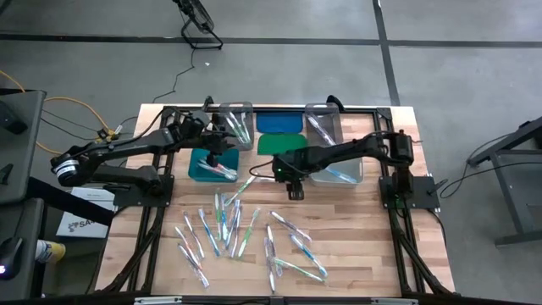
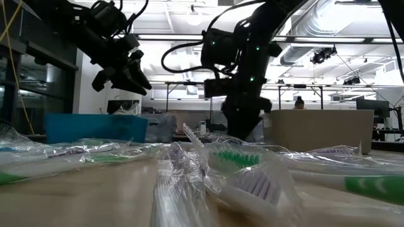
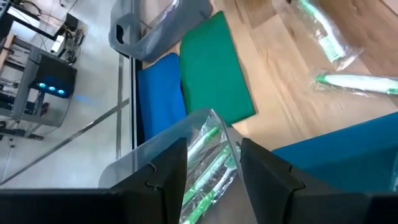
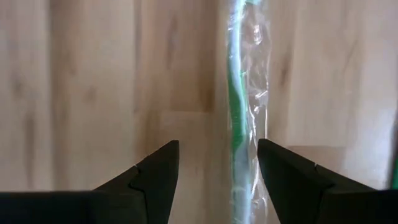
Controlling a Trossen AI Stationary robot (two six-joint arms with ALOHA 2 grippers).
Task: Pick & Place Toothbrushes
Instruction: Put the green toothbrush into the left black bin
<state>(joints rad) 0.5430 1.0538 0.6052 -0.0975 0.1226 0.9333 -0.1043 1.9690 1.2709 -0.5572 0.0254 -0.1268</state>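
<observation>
Wrapped toothbrushes (image 1: pixel 237 229) lie scattered on the near half of the wooden table, and they fill the low view's foreground (image 2: pixel 240 164). My left gripper (image 1: pixel 217 146) (image 3: pixel 213 146) hangs open over the near rim of a clear bin (image 1: pixel 235 120). In its wrist view, green wrapped toothbrushes (image 3: pixel 208 162) inside that bin show between the fingers. My right gripper (image 1: pixel 294 190) (image 4: pixel 217 146) is open and points down over the table. A green toothbrush in a clear wrapper (image 4: pixel 239 106) lies on the wood below it, close to one finger.
A teal bin (image 1: pixel 203 169) with toothbrushes sits just near of the left gripper. A blue lid (image 1: pixel 279 121) and a green lid (image 1: pixel 279 142) lie flat between the bins. Clear bins (image 1: pixel 330 148) stand at far right, and the black frame rails border the table.
</observation>
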